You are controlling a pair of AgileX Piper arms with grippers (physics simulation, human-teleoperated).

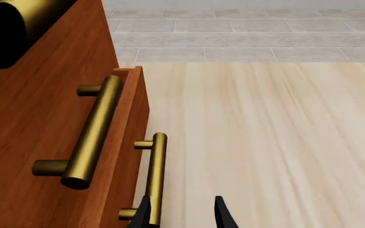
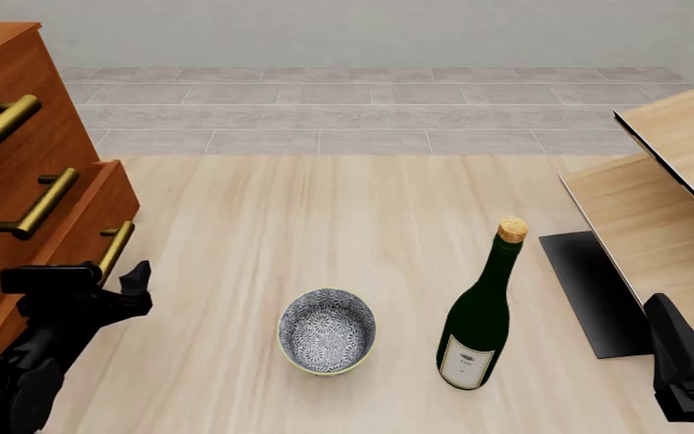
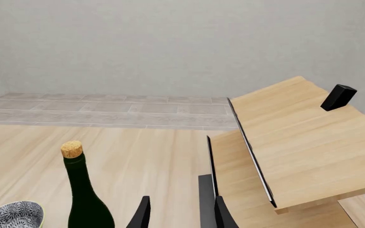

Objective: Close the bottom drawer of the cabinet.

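Note:
The reddish-brown cabinet (image 2: 15, 86) stands at the far left and also shows in the left wrist view (image 1: 36, 104). Its bottom drawer (image 2: 104, 201) sticks out a little from the cabinet front, with its brass bar handle (image 2: 116, 249) facing the table. In the left wrist view the drawer (image 1: 135, 109) and its handle (image 1: 155, 175) lie close ahead. My left gripper (image 2: 91, 282) is open and empty, right in front of that handle. In its own view (image 1: 182, 216) one finger (image 1: 144, 216) overlaps the handle's near end. My right gripper (image 3: 181, 216) is open and empty, low at the right (image 2: 685, 357).
A dark green corked bottle (image 2: 480, 316) stands at centre right, also in the right wrist view (image 3: 84, 199). A patterned bowl (image 2: 326, 331) sits left of it. Pale wood furniture with black edges (image 2: 672, 181) fills the right side. Two more brass handles (image 2: 43, 203) sit above the bottom one.

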